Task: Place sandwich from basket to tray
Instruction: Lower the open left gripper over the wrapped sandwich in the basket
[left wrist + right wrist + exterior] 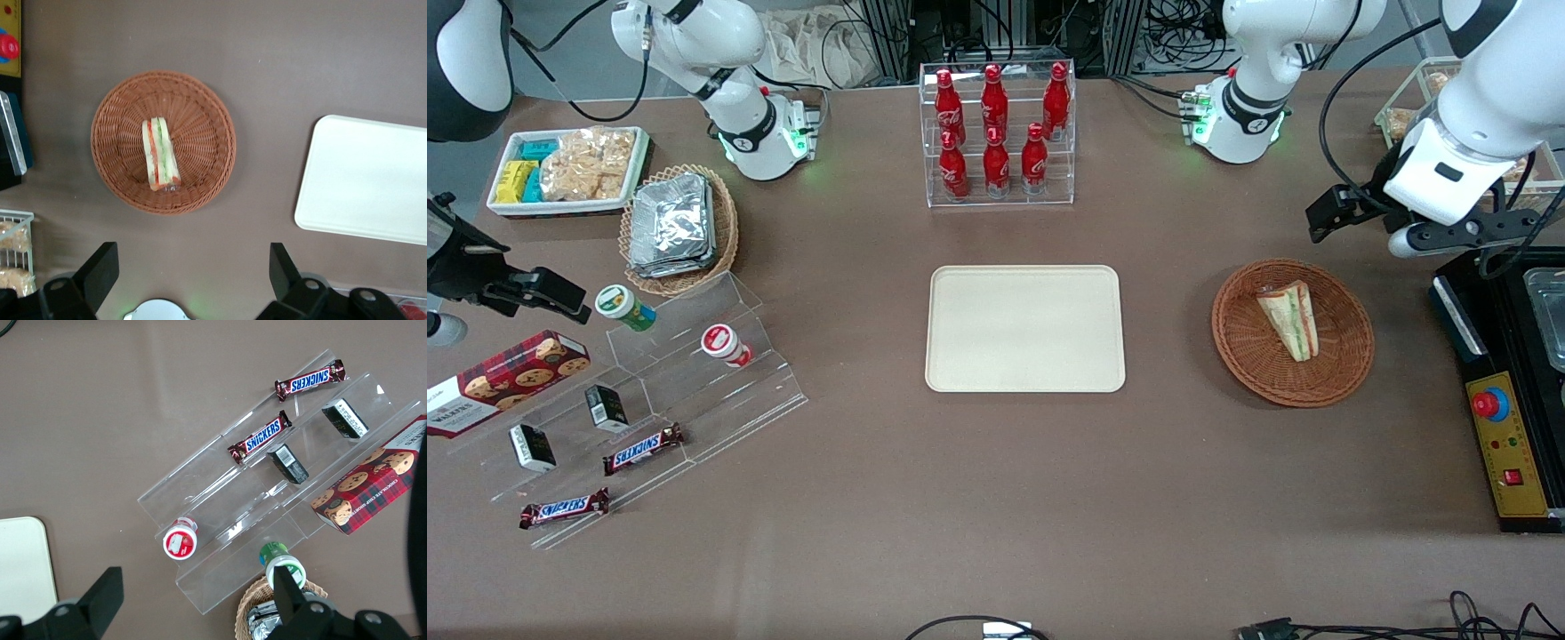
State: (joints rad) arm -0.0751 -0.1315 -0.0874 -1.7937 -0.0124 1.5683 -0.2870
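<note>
woven wicker basket [1343,356], smooth matt plastic tray [1024,329], clear-wrapped sandwich [1291,317], matt brown tabletop [996,498]

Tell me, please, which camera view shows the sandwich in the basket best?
The left wrist view: it looks straight down on the sandwich lying in the basket, filling stripes plain, with the open gripper above the table beside the basket. The front view shows it smaller. The right wrist view does not show it.

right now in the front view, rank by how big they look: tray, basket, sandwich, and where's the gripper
1. tray, largest.
2. basket, clearly smaller than the tray.
3. sandwich, smallest, lying inside the basket.

The gripper is open and apart from the basket, raised high above the table.
</note>
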